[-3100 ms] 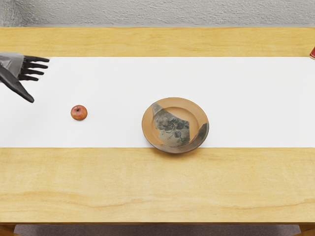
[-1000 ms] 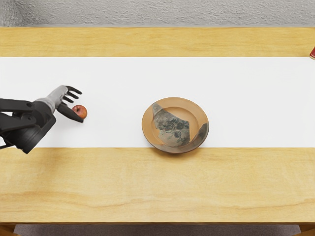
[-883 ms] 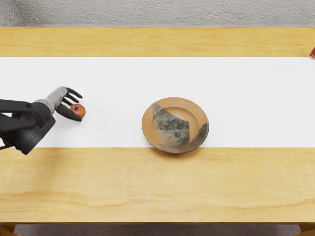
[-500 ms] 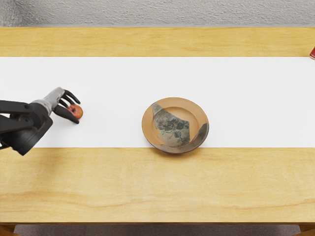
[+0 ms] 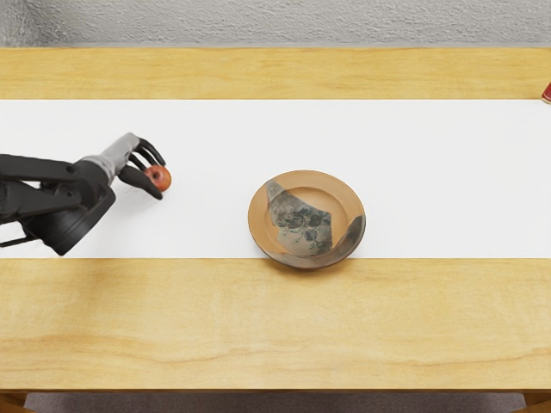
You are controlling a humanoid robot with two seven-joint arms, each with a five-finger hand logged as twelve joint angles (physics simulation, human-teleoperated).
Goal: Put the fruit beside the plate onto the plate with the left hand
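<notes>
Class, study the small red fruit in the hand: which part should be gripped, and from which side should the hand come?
Grip the fruit across its round middle, thumb opposite fingers: it is small and ball-shaped, with no handle. Come from the left, as the left hand now closed on it does, leaving the side toward the plate free.

The wooden tabletop (image 5: 275,318) bears a white cloth (image 5: 413,146) that runs from its left edge to its right edge. A brown plate (image 5: 260,232) lies on the cloth near mid-width. A red thing (image 5: 547,91) shows at the right edge.
</notes>
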